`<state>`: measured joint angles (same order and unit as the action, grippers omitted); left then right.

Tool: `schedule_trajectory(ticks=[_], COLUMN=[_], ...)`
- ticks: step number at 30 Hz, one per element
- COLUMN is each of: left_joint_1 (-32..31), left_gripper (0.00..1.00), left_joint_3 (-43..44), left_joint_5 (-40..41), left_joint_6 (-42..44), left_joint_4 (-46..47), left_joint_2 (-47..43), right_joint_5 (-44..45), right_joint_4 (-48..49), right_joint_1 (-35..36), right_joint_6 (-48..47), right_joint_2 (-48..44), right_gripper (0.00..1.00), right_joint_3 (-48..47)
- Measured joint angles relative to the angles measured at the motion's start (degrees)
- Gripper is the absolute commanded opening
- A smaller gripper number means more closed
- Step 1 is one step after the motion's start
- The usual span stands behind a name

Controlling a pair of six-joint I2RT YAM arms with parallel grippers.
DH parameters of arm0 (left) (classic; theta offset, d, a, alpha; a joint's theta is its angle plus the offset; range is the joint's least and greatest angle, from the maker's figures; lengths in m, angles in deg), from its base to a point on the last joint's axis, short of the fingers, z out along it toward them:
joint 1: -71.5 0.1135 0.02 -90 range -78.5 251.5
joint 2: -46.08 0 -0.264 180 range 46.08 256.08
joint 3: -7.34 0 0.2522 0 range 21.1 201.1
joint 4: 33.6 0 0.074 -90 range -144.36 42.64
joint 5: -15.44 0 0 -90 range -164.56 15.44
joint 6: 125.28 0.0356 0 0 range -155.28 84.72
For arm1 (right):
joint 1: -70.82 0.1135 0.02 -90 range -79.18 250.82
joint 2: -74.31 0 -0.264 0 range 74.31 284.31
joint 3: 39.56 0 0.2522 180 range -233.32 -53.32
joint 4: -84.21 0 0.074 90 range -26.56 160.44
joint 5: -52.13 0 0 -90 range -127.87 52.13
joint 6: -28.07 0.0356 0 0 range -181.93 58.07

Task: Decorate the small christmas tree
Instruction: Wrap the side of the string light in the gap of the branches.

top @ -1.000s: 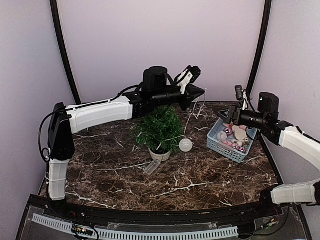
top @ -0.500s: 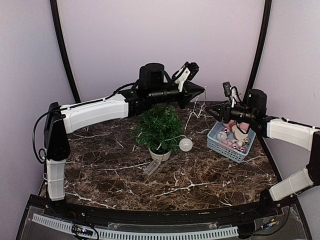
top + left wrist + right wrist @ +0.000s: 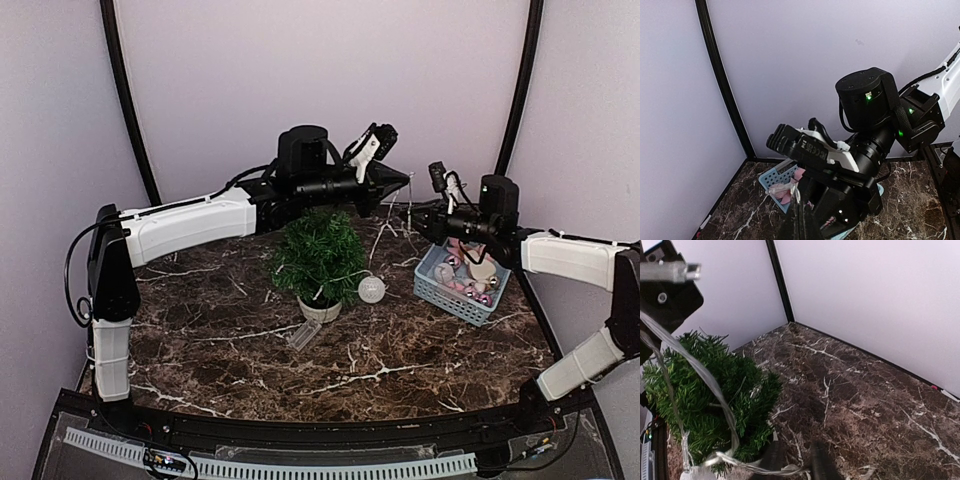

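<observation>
The small christmas tree (image 3: 320, 255) stands in a pale pot at mid-table, with a white ball (image 3: 371, 290) beside it. My left gripper (image 3: 403, 181) hovers above and to the right of the tree. It is shut on a clear light string (image 3: 383, 228) that hangs down toward the table. The left wrist view shows that left gripper (image 3: 801, 212) pinching the string (image 3: 785, 189). My right gripper (image 3: 413, 218) is just below and to the right of the left one. In the right wrist view the string (image 3: 700, 372) crosses between the right gripper's (image 3: 797, 462) still-parted jaws, next to the tree (image 3: 705, 390).
A blue basket (image 3: 462, 282) of pink and silver ornaments sits at the right, under the right forearm. A small clear box (image 3: 303, 333) lies in front of the pot. Lilac walls and black corner posts close the back and sides.
The right arm swung left from over the basket to the hanging string below the left gripper, its jaws narrowing. The left arm rose slightly, then held.
</observation>
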<state>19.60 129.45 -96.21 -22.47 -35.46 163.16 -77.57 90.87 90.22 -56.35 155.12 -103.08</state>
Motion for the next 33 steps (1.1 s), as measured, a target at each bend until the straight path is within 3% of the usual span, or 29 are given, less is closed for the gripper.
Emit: schedule_trajectory(ticks=[10,17,26,33], left_joint_1=[0.0,0.8,1.9,1.8], left_gripper=[0.00,0.00,0.00,0.00], left_joint_3=[-1.0,-1.3,-1.3,-1.3], left_joint_5=[3.0,7.8,8.5,7.8], left_joint_6=[0.2,0.4,-0.4,-0.6], left_joint_4=[0.2,0.3,1.9,4.8], left_joint_2=[0.0,0.0,0.0,0.0], right_joint_5=[15.9,25.5,27.6,23.0], right_joint_4=[1.2,-5.3,-12.7,-13.6], right_joint_1=[-0.3,-6.4,-8.7,-8.7], right_joint_6=[3.6,7.2,10.2,12.6], right_joint_2=[-3.2,-5.9,-7.3,-6.4], right_gripper=[0.00,0.00,0.00,0.00], right_joint_3=[1.4,-2.5,-14.9,-21.9])
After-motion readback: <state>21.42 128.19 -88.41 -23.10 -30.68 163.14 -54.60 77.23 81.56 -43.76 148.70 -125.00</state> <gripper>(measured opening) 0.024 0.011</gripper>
